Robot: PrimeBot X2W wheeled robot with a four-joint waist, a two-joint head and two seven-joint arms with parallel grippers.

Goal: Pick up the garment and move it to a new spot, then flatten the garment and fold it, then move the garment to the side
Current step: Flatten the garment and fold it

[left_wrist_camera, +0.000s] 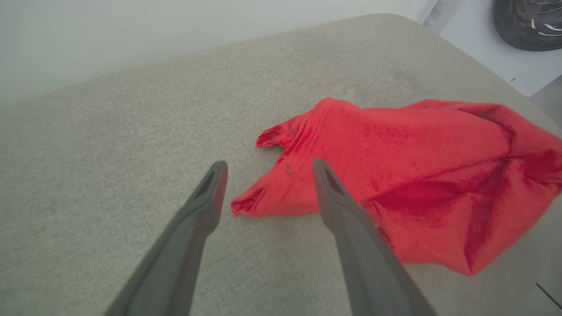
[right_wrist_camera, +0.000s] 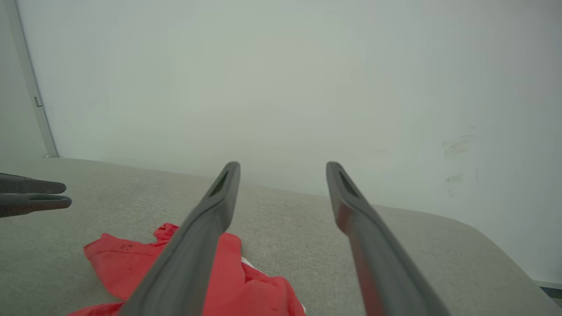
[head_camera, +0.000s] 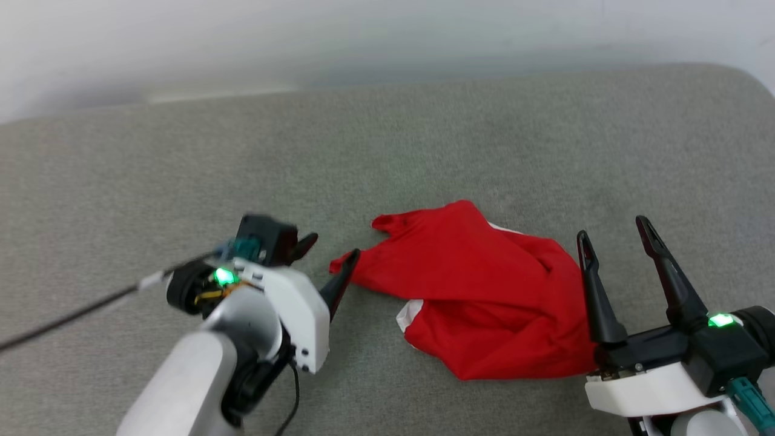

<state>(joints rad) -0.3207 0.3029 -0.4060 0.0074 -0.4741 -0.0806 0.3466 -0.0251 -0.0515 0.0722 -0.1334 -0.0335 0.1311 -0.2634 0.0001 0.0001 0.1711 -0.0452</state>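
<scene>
Left pincer (left_wrist_camera: pixel 270 163) — open above and short of garment (left_wrist_camera: pixel 417 175) corner

A wide padded surface (head_camera: pixel 424 133) covered in grey-beige woven cloth, flat and even, with a softly rounded corner at the far right. Directly on it lies a red shirt (head_camera: pixel 484 290), crumpled in a loose heap right of the middle and nearer the front edge. Two pointed folds of it reach toward the left (small slivers of white show at its lower left edge and along its far side).
</scene>
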